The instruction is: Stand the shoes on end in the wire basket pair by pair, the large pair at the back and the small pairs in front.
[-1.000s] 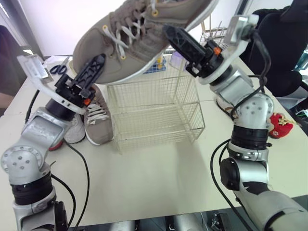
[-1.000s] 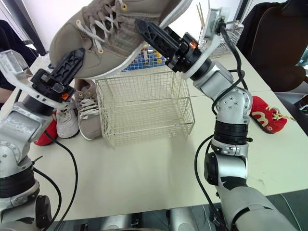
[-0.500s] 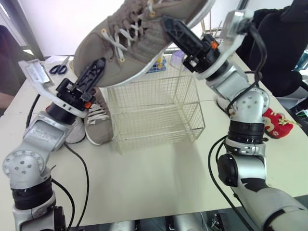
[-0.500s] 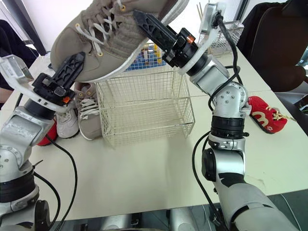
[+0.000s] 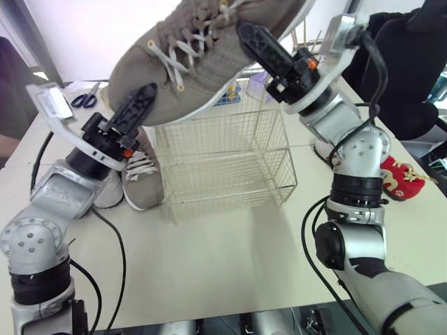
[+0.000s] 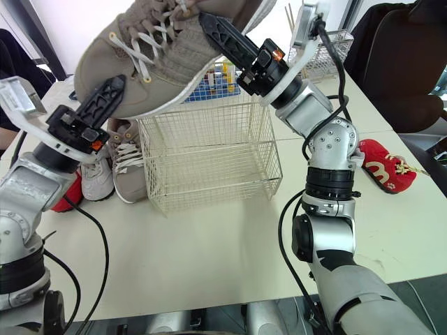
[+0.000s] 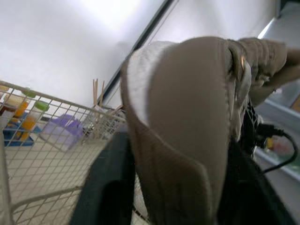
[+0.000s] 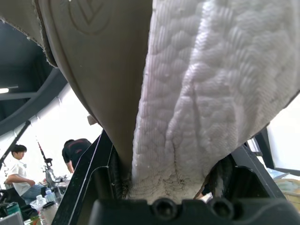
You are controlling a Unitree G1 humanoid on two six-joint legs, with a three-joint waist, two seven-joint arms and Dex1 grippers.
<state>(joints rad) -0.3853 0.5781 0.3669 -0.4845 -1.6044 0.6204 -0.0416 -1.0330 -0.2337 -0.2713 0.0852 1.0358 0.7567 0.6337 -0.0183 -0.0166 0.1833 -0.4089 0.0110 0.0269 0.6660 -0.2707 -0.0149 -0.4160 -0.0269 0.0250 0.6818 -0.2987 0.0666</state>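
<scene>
While our left gripper [image 5: 143,98] pinches the toe and our right gripper [image 5: 251,38] clamps the heel, we hold the large taupe shoe [image 5: 202,49] tilted, heel higher, above the wire basket [image 5: 223,150]. A second taupe shoe [image 5: 142,178] and a white shoe [image 5: 108,192] sit on the table [image 5: 223,251] just beside the basket's left side.

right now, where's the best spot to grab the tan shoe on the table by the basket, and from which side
Likely its toe end, from the robot's side and above. The tan shoe lies sole down, toe toward the robot, with the wire basket close on one flank and a white shoe on the other; its heel is hidden behind the left hand gripping the raised shoe.
</scene>
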